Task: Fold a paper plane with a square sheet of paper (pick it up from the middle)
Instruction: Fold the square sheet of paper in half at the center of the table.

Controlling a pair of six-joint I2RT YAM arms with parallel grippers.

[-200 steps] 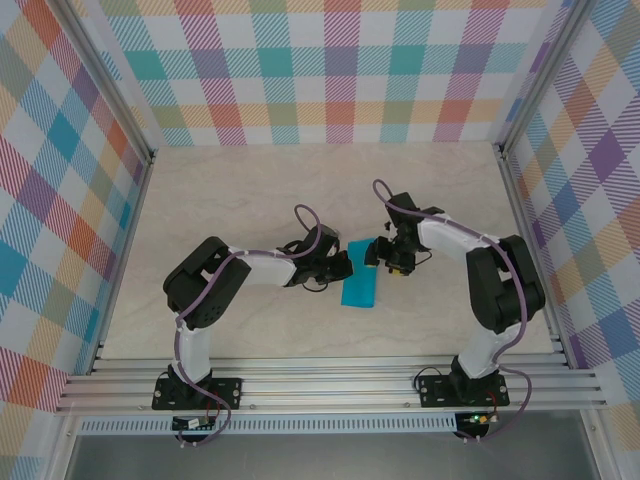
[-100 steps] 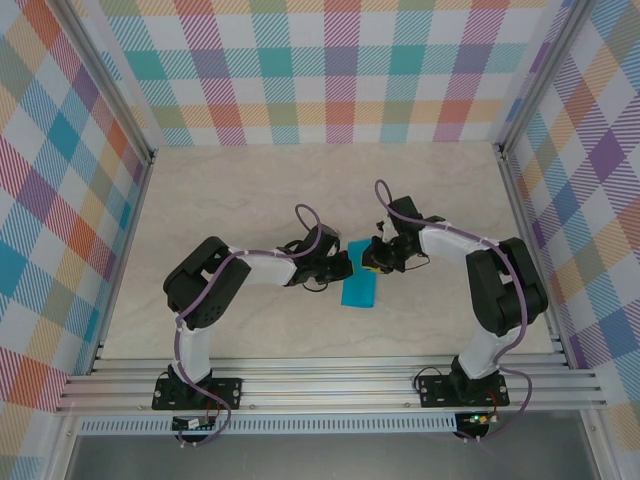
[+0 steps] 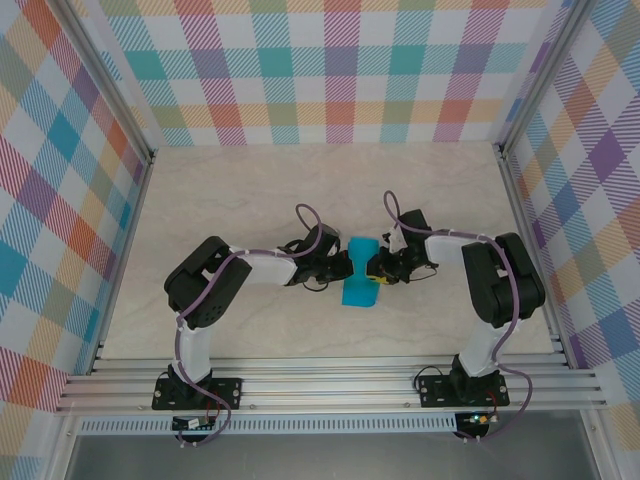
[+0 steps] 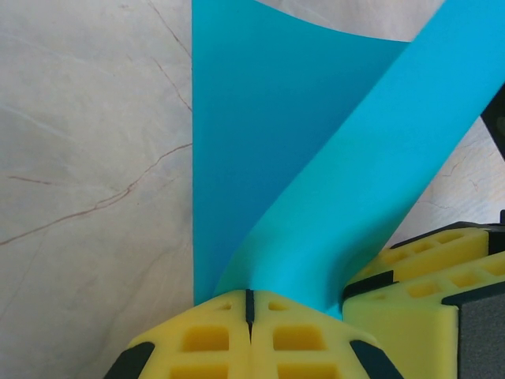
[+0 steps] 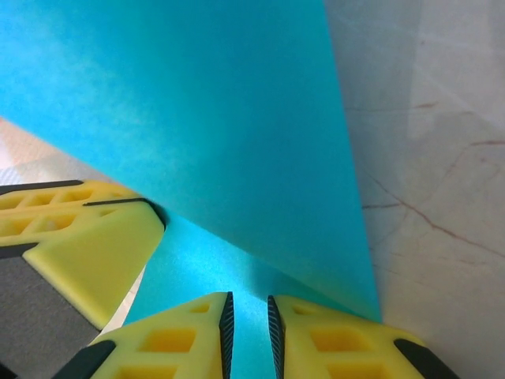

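Observation:
The square sheet of paper (image 3: 358,286) lies folded into a narrow teal strip at mid-table, between my two grippers. My left gripper (image 3: 345,266) is shut on its left edge. In the left wrist view the paper (image 4: 268,142) rises out of the closed seam of that gripper (image 4: 248,296) and curves up to the right as a lifted flap. My right gripper (image 3: 375,271) is at the strip's right side. In its wrist view the right gripper (image 5: 247,309) has its jaws a narrow gap apart over the paper (image 5: 197,118), with teal showing through the gap.
Each wrist view shows the other gripper's yellow fingers (image 4: 422,272) (image 5: 83,241) close by, almost touching. The pale marble table (image 3: 250,190) stretches around the paper. Checkered walls (image 3: 60,200) enclose three sides, and an aluminium rail (image 3: 330,385) runs along the near edge.
My right gripper has come down and toward the near side onto the paper's right edge, and its jaws have narrowed. The left gripper has stayed shut in place.

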